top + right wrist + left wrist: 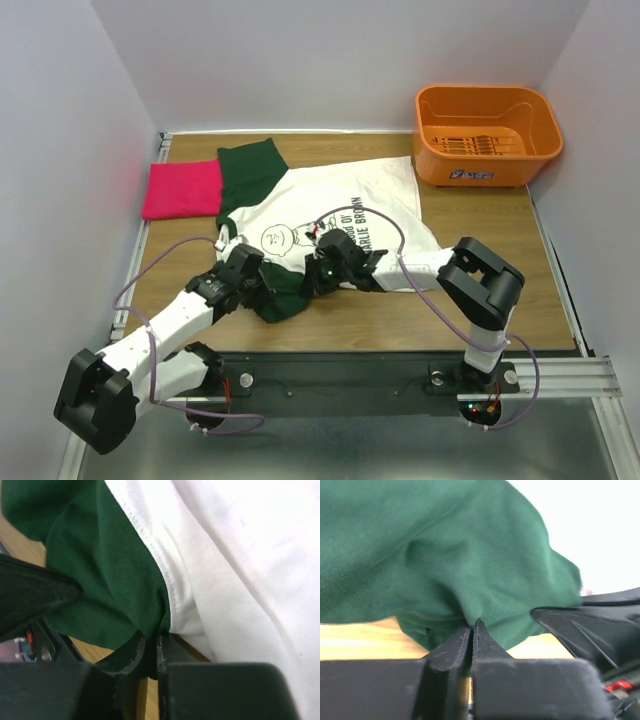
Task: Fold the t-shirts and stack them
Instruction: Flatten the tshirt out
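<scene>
From above, the white t-shirt (340,215) lies face up across the middle of the wooden table (450,310), mostly spread but rumpled along its near edge. It has dark green sleeves, a cartoon face and black lettering on the chest (the print runs sideways in this view). Its far sleeve reaches the pink-red t-shirt (182,190), which sits as a neat folded rectangle at the far left of the table, the two touching. An orange basket (487,135) stands in the far right corner, apart from both shirts. The left gripper (262,292) and right gripper (322,272) are both down at the near green sleeve (285,300), close beside each other.

From the left wrist, the left gripper (472,630) has its fingers pressed nearly together on a pinch of the green sleeve (445,555), which bunches up in soft folds above them, with the table (355,640) showing beneath.

From the right wrist, the right gripper (152,642) is likewise narrowed onto cloth, nipping the shirt just where the green sleeve (100,580) meets the white body (240,555) along a stitched seam.
</scene>
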